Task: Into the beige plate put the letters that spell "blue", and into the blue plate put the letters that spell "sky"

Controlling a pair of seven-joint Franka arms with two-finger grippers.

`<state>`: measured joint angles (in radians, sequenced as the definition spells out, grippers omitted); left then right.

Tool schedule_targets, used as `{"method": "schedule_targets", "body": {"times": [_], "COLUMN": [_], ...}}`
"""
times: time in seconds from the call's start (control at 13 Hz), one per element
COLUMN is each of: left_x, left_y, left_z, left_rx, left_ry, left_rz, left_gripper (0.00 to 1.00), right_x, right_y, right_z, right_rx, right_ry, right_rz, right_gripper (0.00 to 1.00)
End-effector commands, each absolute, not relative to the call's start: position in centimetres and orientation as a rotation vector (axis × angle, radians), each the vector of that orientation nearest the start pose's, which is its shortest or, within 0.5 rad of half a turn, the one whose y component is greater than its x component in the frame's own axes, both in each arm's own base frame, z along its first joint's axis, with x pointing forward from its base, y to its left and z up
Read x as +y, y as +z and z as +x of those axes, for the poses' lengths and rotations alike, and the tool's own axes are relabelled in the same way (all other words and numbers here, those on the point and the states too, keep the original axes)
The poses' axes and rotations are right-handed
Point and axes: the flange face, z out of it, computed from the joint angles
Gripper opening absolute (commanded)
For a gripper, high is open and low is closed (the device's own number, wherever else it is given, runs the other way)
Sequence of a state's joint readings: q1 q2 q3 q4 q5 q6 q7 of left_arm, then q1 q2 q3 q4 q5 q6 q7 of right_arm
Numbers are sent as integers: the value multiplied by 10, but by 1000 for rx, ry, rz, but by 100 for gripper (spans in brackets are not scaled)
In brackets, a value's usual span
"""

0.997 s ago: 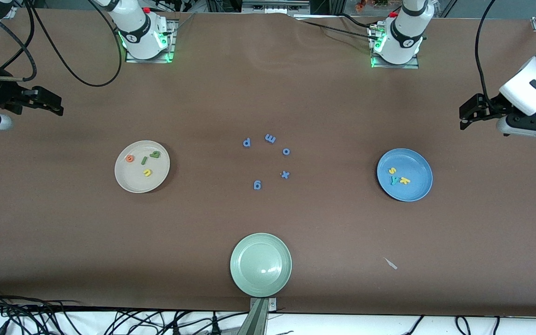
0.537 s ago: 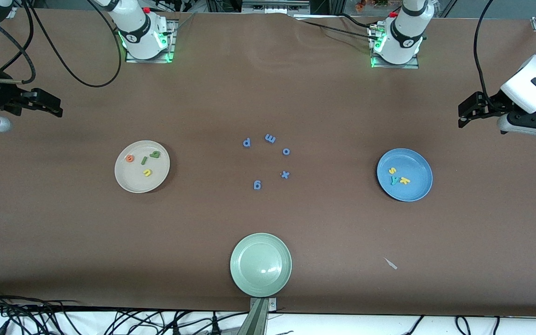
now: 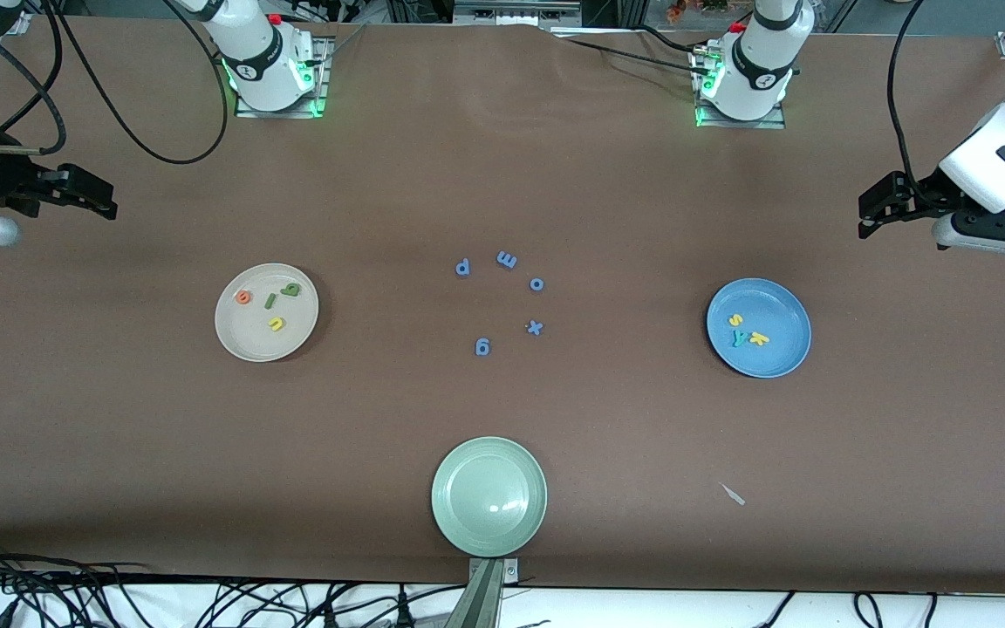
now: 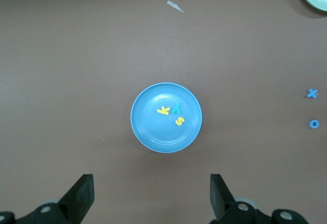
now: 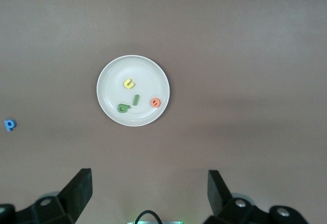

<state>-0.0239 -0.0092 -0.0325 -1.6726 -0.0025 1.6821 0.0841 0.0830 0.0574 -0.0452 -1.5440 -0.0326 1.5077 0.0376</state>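
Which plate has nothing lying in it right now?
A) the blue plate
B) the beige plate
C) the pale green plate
C: the pale green plate shows only bare dish, while the beige plate holds four letters and the blue plate holds three.

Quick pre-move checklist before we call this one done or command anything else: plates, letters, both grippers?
1. Round cream-beige plate holds green b, dark green bar-like l, yellow u, orange e: ok.
2. Round medium-blue plate holds yellow s, yellow k, teal y: ok.
3. All-blue foam letters lie on the brown table, outside every plate: ok.
4. Pale green plate holds no letter: ok.
5. Left gripper open, holding nothing, over the blue plate's end: ok.
6. Right gripper open, holding nothing, over the beige plate's end: ok.
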Motion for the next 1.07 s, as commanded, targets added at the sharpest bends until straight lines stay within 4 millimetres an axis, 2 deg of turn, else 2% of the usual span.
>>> {"method": "schedule_targets", "body": {"times": [0.0, 0.77, 1.0], "left_x": [-27, -33, -44], "left_y": [594, 593, 593], "left_z": [554, 555, 554], "left_rx": [189, 140, 174], "left_ry": [-16, -12, -9], "left_rz": [-3181, -3182, -3179], "left_gripper": [100, 100, 100], "right_x": [24, 23, 23], "right_y": [606, 606, 606], "right_z": [568, 568, 568], "right_rx": [-23, -18, -21], "right_ry": [137, 139, 139], "right_rz": [-3163, -3162, -3163], "right_gripper": [100, 100, 100]}}
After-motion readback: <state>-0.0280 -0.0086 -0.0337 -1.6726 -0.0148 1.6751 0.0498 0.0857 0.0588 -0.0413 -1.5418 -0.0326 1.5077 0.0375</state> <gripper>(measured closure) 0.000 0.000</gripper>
